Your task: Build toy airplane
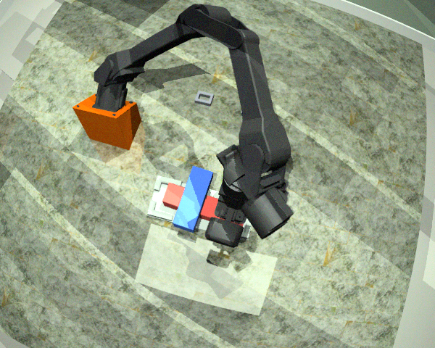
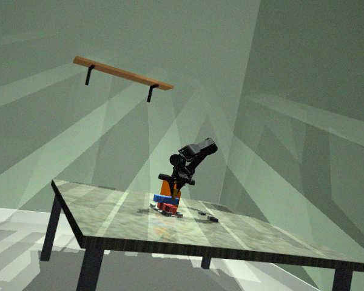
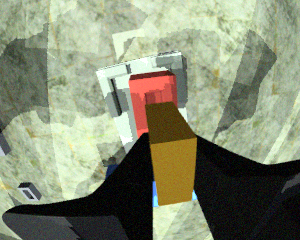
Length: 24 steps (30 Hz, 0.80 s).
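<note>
My gripper (image 2: 175,191) (image 3: 162,136) is shut on the ochre tail fin (image 2: 175,194) (image 3: 175,172), held upright above the fuselage's tail part; its fingertips are hidden in the top view. The red fuselage (image 1: 209,206) (image 2: 169,208) (image 3: 139,100) lies lengthwise in the pale cradle (image 1: 154,214) (image 3: 105,76). The blue wing (image 1: 193,198) (image 2: 161,198) lies across the top of the fuselage; only slivers show in the wrist view, behind the fingers. The tail socket (image 3: 151,96) shows partly just beyond the fin's end. The fin's lower end and tab are not clear.
A small grey hollow block (image 1: 204,103) (image 3: 36,190) lies on the table behind the cradle. A larger one (image 3: 1,146) (image 2: 212,219) is hidden by the arm in the top view. The orange base block (image 1: 105,125) stands under the arm's root.
</note>
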Tool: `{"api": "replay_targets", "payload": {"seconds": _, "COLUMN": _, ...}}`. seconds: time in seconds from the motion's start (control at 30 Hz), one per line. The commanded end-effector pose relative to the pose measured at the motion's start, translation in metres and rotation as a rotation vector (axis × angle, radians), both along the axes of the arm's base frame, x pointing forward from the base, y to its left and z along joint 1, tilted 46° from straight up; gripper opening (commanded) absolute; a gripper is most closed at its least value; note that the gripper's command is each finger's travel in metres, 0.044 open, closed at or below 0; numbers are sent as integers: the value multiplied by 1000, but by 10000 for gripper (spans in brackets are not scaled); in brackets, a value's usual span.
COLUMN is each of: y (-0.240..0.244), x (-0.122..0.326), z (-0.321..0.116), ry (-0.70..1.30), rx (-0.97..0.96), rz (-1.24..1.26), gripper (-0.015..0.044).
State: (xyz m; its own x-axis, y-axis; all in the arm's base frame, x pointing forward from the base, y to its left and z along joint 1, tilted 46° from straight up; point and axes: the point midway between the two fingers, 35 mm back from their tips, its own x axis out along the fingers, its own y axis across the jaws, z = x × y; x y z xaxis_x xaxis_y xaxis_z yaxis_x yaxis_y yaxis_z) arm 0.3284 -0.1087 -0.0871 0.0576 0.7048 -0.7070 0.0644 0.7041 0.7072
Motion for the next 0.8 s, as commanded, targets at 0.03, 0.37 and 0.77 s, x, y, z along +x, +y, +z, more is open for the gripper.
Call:
{"api": "replay_targets", "payload": {"seconds": 0.03, "y": -1, "x": 0, "z": -1, "ry": -3, "rx": -4, "rz": 5, "gripper": 66}}
{"api": "replay_targets", "payload": {"seconds": 0.37, "y": 4, "x": 0, "z": -7, "ry": -3, "rx": -4, "rz": 5, "gripper": 66}}
{"api": "replay_targets", "payload": {"seconds": 0.77, "y": 18, "x": 1, "z": -21, "ry": -4, "rx": -3, "rz": 5, "gripper": 66}}
